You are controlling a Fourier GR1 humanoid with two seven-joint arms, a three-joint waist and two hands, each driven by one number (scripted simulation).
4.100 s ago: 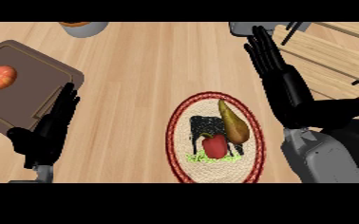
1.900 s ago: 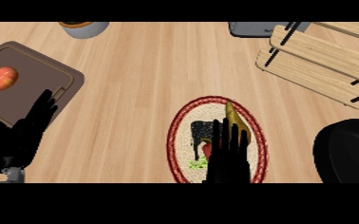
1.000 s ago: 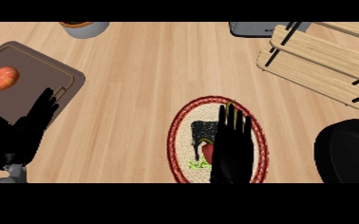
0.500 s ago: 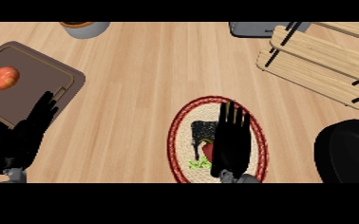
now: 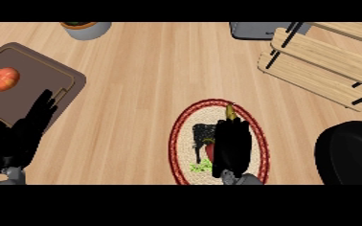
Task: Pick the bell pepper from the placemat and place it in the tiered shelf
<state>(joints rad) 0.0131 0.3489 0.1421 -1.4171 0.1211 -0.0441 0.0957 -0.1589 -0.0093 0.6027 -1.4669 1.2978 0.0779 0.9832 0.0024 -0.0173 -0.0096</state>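
Right robot hand (image 5: pixel 231 143) curled over a mostly hidden bell pepper (image 5: pixel 209 151); left robot hand (image 5: pixel 28 134) open.

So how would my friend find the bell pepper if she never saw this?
Find the oval placemat with the dark red rim near the counter's front edge. The right hand covers its middle; the bell pepper is the red bit peeking out at that hand's left edge, redder than the yellowish tip above the fingers.

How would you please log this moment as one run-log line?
phase: grasping | right hand: over bell pepper on placemat | left hand: resting open | tiered shelf: pepper not placed
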